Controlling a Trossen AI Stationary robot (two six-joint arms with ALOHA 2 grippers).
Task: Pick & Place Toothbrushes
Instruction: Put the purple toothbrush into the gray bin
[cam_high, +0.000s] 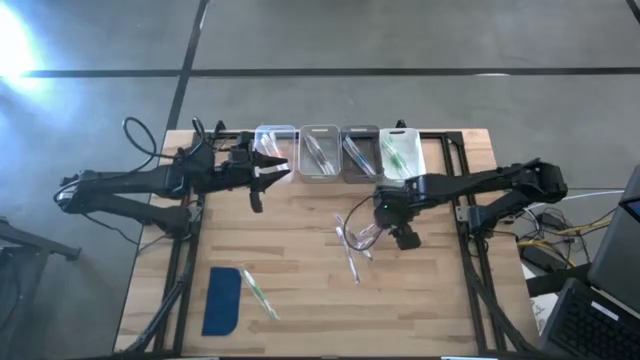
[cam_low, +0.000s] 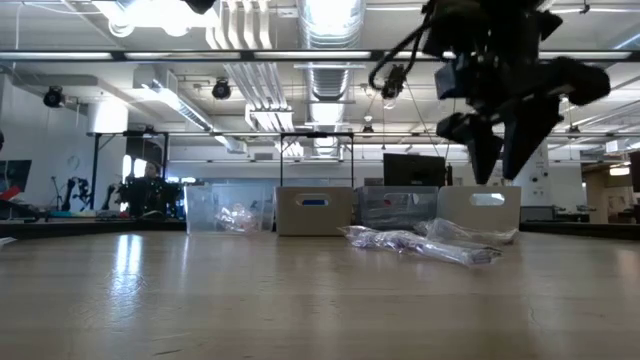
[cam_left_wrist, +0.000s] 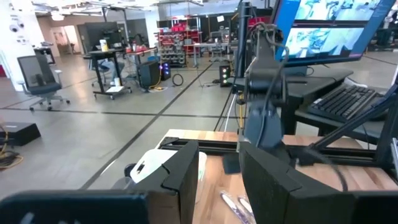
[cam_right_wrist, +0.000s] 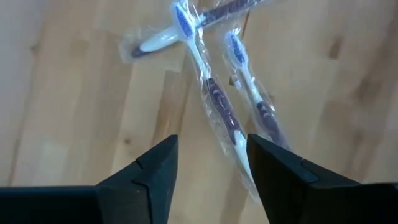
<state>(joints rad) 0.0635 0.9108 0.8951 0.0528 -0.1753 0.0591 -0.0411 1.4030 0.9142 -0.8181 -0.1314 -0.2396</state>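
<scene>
Toothbrushes (cam_right_wrist: 214, 93) lie flat, bristle heads away — right gripper (cam_right_wrist: 208, 174) fingers spread above.

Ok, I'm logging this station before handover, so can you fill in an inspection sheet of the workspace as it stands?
Surface: pale wooden tabletop in a black frame.
Job's things: wrapped translucent toothbrushes piled mid-table; one green-accented toothbrush beside the pad; more inside four small plastic bins at the far edge.
Clutter: flat dark-blue rounded pad near the front.
Grippers: right gripper open, above the pile, empty; left gripper waits near the bins.
Cables: black loops by the left arm.
Surroundings: keyboard and monitors beside the table.
</scene>
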